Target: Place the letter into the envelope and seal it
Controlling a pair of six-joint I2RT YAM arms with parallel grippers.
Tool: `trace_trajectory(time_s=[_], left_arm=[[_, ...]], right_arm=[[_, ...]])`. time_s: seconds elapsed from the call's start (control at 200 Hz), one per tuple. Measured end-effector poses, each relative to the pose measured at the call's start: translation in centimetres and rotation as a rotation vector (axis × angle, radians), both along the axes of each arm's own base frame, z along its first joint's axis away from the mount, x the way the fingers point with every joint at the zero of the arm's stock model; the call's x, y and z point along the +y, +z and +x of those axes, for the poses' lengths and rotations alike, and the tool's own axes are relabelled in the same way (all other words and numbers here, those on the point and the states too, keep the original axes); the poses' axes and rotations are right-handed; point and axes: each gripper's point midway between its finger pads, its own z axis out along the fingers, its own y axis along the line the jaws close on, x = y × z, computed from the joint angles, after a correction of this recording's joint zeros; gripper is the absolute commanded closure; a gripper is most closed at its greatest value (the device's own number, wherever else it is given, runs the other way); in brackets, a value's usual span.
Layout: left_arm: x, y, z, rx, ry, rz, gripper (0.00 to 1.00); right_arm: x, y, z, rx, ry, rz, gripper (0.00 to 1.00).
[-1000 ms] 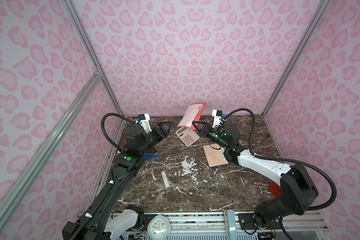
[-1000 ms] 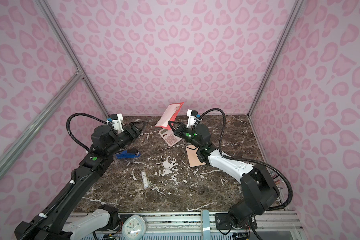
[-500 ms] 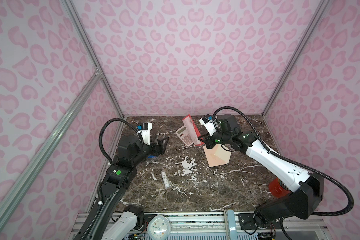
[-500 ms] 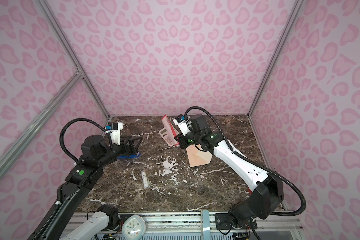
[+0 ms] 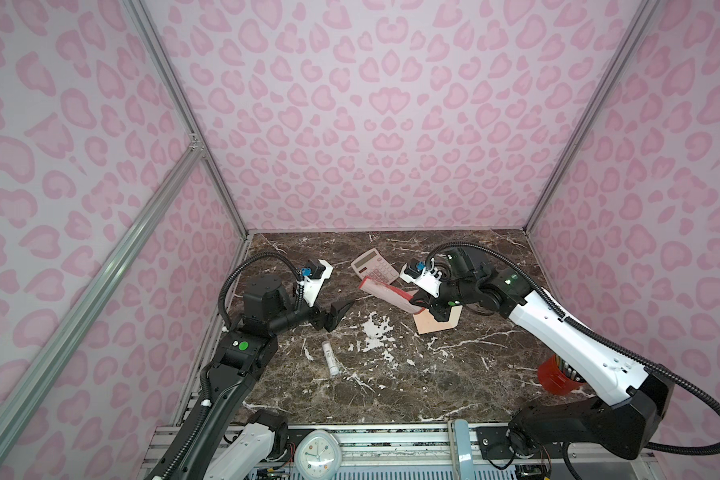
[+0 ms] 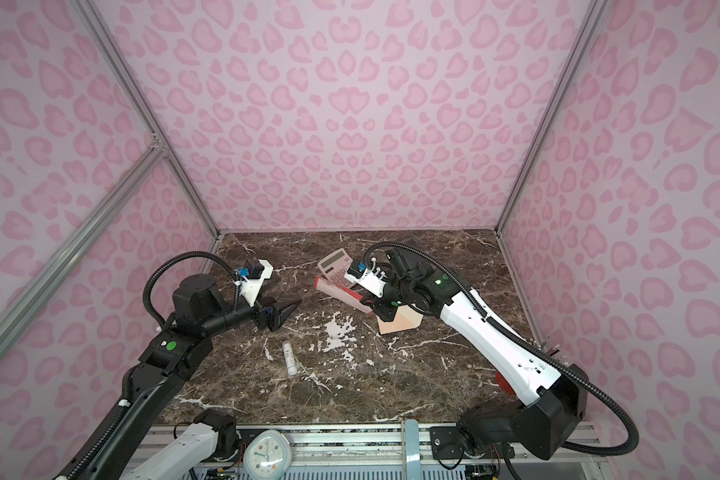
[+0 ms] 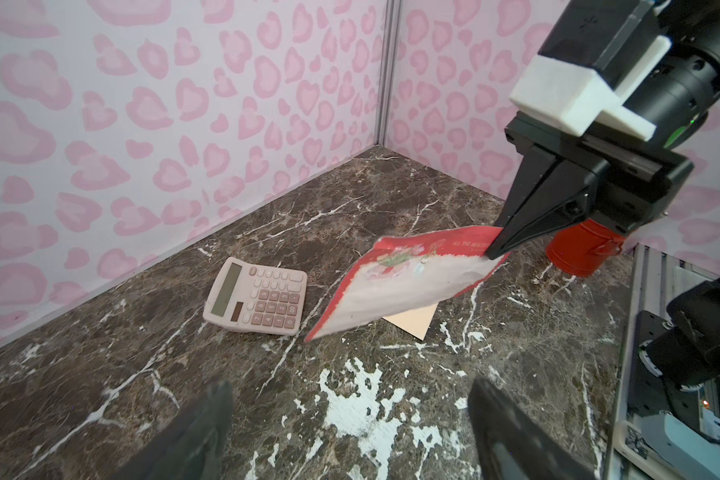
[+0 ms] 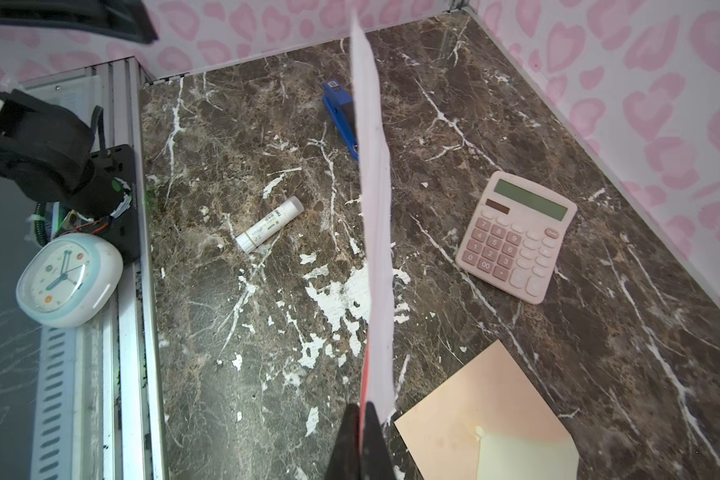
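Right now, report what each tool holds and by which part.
Right tool is shut on the letter, pinching its red border near one corner. Left tool is open and holds nothing.

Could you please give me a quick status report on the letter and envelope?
Right end effector shut on the letter, lifted off table. Left end effector open, empty. Envelope flat on table, flap open. Calculator nearby, clear of it.
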Motion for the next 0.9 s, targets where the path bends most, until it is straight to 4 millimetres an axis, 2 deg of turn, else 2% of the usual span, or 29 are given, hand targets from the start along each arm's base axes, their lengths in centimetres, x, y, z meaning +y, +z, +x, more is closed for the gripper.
trace_trajectory(time_s=[0.29,0.425,0.58,0.755,0.9], left_arm=[[-2.1,-0.9,0.1,0.029,-0.132,-0.022,0.2],[-3.0,-1.5,0.0,0.057,-0.185,-0.034,0.26],[-3.8,-1.6,0.1,0.062,-0.23,-0.055,0.38],[-4.4,-1.8,0.2,0.072,-0.263,-0.067,0.44],[-4.6,-2.0,0.4,0.074,-0.274,-0.071,0.61]], right_arm=[[0.4,1.0,-1.5,-0.014,0.077,0.031,1.0],[0.7,1.6,-1.6,-0.017,0.093,0.05,1.0],[1.1,2.0,-1.8,-0.012,0.111,0.069,1.0],[1.4,2.3,-1.7,-0.001,0.12,0.085,1.0],[1.6,2.7,-1.3,0.002,0.123,0.102,1.0]])
